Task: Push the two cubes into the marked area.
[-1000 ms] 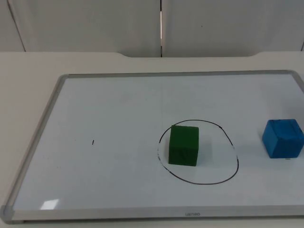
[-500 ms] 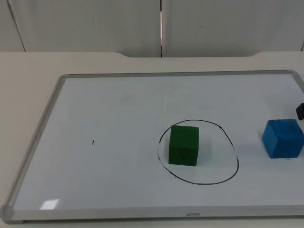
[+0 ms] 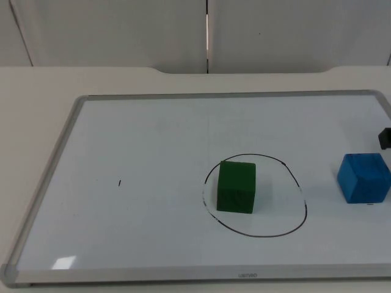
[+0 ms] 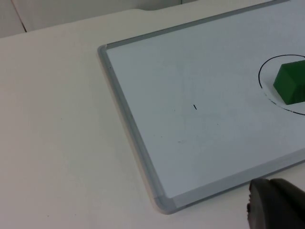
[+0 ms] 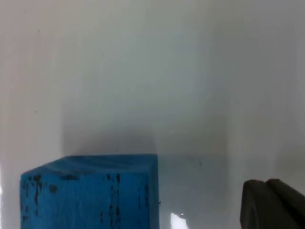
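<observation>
While the green cube (image 3: 236, 186) already sits inside the drawn circle (image 3: 297, 183) on the whiteboard (image 3: 153, 140), the blue cube (image 3: 364, 177) is well outside it, so watch that one. If you push it off-centre it could spin or slide past the circle, or knock the green cube out. Your right gripper (image 3: 384, 138) hovers just beside the blue cube, not touching it; I cannot tell how far open it is. Your left gripper (image 4: 276, 210) waits near the whiteboard's corner, holding nothing.
</observation>
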Available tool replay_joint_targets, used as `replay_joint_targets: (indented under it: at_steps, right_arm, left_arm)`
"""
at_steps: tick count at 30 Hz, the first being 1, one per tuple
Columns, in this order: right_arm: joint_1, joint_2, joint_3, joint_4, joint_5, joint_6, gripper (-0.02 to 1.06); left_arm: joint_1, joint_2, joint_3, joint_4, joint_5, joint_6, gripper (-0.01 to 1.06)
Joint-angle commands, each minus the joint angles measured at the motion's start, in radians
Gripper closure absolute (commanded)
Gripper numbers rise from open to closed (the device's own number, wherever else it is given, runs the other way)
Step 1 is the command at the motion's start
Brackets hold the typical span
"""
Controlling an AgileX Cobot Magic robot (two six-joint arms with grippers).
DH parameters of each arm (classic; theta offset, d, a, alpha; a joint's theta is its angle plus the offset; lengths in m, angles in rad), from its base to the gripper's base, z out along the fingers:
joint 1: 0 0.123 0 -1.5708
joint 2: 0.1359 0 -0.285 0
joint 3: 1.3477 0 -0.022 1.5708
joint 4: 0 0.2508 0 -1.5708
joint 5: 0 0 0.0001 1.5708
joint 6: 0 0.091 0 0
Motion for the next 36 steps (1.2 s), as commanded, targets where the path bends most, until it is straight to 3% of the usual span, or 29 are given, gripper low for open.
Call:
replay_joint_targets:
  at_steps: [1, 22, 36]
  right_arm:
    - [-0.003, -0.003, -0.006, -0.008, -0.014, 0.003, 1.04]
    - [-0.001, 0.031, -0.006, -0.006, -0.026, 0.005, 1.04]
    - [0.114, 0.031, -0.006, -0.004, -0.066, 0.038, 1.04]
  left_arm:
    - [0.003, -0.004, 0.005, 0.005, -0.010, -0.004, 1.05]
    - [0.003, -0.004, 0.005, 0.005, -0.010, -0.004, 1.05]
    - [0.003, -0.004, 0.005, 0.005, -0.010, -0.004, 1.05]
